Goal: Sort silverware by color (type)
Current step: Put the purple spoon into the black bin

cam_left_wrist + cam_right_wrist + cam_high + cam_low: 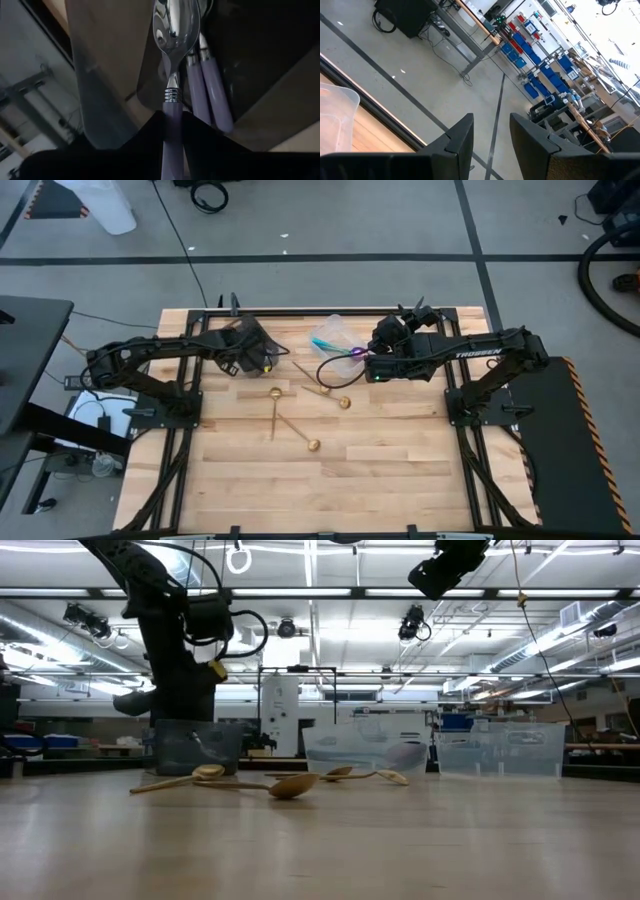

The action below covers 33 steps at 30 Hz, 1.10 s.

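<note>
Table carries four gold spoons loose near its middle, between the two arms. Left gripper hangs over the dark tub, pinching a silver spoon by its lilac handle; right gripper, fingers apart and empty, sits raised beside the clear tub

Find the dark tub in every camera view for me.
Low view: the dark tub stands at left, behind the gold spoons.
High view: far side, left of centre, mostly hidden under the left gripper.
Left wrist view: right half, with lavender-handled spoons inside.
Right wrist view: not in it; the open right gripper faces the floor.
Shared landmark: the left gripper, holding a lavender-handled spoon above the tub.
</note>
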{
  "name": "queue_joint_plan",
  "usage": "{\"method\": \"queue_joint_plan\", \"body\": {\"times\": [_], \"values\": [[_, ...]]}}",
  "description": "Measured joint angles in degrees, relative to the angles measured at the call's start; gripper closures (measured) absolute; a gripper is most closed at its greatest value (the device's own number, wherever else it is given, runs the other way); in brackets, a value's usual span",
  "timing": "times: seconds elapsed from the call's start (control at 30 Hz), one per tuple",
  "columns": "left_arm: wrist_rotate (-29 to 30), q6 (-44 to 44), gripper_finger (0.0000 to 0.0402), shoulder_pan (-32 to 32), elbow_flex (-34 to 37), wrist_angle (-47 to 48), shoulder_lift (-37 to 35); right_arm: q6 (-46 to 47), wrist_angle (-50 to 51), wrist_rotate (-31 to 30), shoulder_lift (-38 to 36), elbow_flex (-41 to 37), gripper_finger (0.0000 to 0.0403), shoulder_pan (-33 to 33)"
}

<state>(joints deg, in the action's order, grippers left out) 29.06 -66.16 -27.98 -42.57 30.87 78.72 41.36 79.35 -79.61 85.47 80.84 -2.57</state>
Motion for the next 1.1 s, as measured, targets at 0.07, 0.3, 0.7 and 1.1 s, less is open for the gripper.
{"method": "queue_joint_plan", "body": {"times": [0.07, 0.3, 0.7, 1.1], "values": [[-2.42, -0.69, 0.0342, -1.11, 0.0, -0.68, 0.0, -0.18, 0.0, 0.0, 0.0, 0.0, 0.0266, 0.0], [-9.63, -2.11, 0.0342, -4.49, 0.0, -1.55, 0.02, -0.63, -0.34, 0.0, 0.0, 0.0, 0.0266, 0.0], [-17.53, 0.91, 0.0342, -8.96, 0.0, -2.01, 0.02, -2.14, -1.79, 0.22, 0.0, 0.0, 0.0266, 0.0], [-21.57, 1.42, 0.0333, -12.62, 0.0, -2.18, 0.07, -2.16, -1.79, 0.22, 0.0, 0.0, 0.0266, 0.0]]}}
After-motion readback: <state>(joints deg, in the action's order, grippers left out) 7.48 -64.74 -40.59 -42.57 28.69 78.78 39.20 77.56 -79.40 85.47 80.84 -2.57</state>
